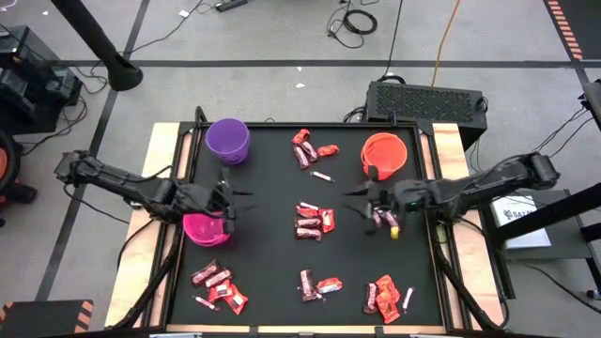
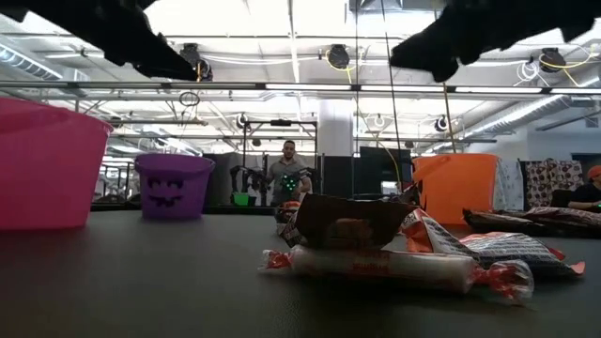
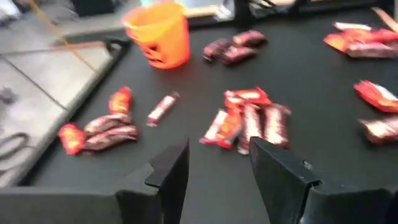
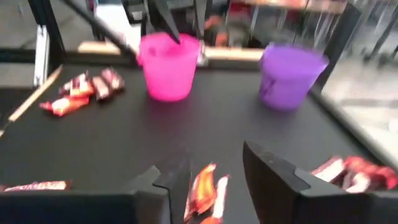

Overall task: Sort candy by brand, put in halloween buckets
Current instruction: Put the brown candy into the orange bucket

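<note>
Candy lies in several small heaps on the black table: one in the middle (image 1: 312, 222), one at the far middle (image 1: 310, 148), and others along the near edge (image 1: 218, 286) (image 1: 383, 296). The purple bucket (image 1: 228, 139) stands far left, the pink bucket (image 1: 202, 228) at the left, and the orange bucket (image 1: 383, 155) far right. My left gripper (image 3: 221, 149) hovers open beside the pink bucket, facing the middle heap (image 3: 249, 121). My right gripper (image 4: 214, 162) hovers open right of the middle heap, level with the left one (image 1: 242, 200). Neither holds anything.
A few sweets (image 1: 385, 222) lie on the table under my right arm. Wooden strips (image 1: 161, 178) border the black mat on the left and right. A dark box (image 1: 427, 99) stands behind the far edge. A person (image 2: 289, 171) stands in the room beyond.
</note>
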Action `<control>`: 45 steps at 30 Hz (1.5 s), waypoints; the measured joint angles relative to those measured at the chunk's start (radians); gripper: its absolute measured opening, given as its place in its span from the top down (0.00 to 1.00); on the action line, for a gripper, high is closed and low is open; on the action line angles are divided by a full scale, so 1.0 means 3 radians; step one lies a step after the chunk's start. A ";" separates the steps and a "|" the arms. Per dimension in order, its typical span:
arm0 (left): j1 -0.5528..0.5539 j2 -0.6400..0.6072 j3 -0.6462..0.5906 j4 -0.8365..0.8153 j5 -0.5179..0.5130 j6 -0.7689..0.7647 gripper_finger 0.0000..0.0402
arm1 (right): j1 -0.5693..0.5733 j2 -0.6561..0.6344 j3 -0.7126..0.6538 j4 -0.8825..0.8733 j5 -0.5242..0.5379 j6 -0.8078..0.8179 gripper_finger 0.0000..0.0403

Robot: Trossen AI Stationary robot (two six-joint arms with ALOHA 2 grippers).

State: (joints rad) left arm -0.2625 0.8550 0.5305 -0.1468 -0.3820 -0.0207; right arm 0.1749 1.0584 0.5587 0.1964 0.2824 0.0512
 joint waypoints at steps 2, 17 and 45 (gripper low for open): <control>-0.0056 0.0123 0.0031 0.0000 0.0101 -0.0002 0.56 | 0.0037 0.0270 0.0139 -0.0078 -0.0014 0.0160 0.63; -0.0130 0.0663 -0.0004 0.0668 0.0052 0.0089 0.56 | 0.0145 0.1794 0.0297 0.0660 -0.0628 0.0028 0.64; -0.0070 0.0689 -0.0003 0.0672 0.0037 0.0466 0.56 | 0.0210 0.2577 0.0565 0.0573 -0.0236 0.0225 0.64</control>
State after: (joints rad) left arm -0.2835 1.0618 0.5297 0.0547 -0.3709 0.1192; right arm 0.2379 1.8317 0.7280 0.3684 0.2115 0.1188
